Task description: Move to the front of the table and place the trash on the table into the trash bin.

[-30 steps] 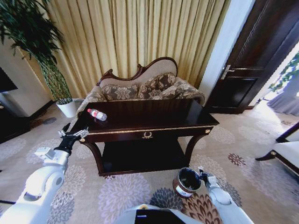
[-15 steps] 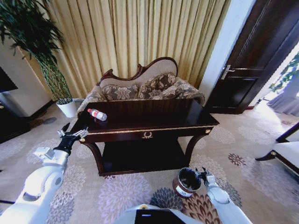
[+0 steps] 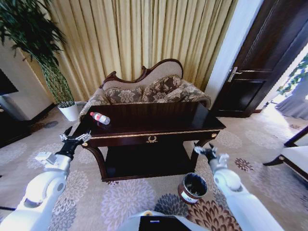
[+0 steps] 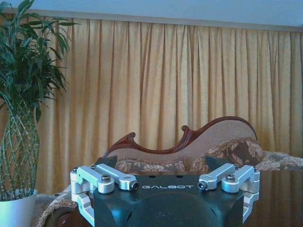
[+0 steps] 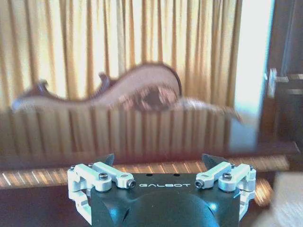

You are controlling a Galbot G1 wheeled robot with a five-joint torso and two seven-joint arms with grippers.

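Robot stationed before the table point(image 3: 159, 126); bottle point(image 3: 100, 118) lies upper left on it.
Left gripper point(image 3: 74, 138) and right gripper point(image 3: 204, 150): fingers apart, empty; trash bin point(image 3: 192, 187) lower centre.

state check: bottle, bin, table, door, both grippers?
bottle: lying on its side at the table's back left corner, cap on
trash bin: upright on the carpet, open top
table: standing, lower shelf bare
door: shut
left gripper: open, off the table's left corner
right gripper: open, above the bin
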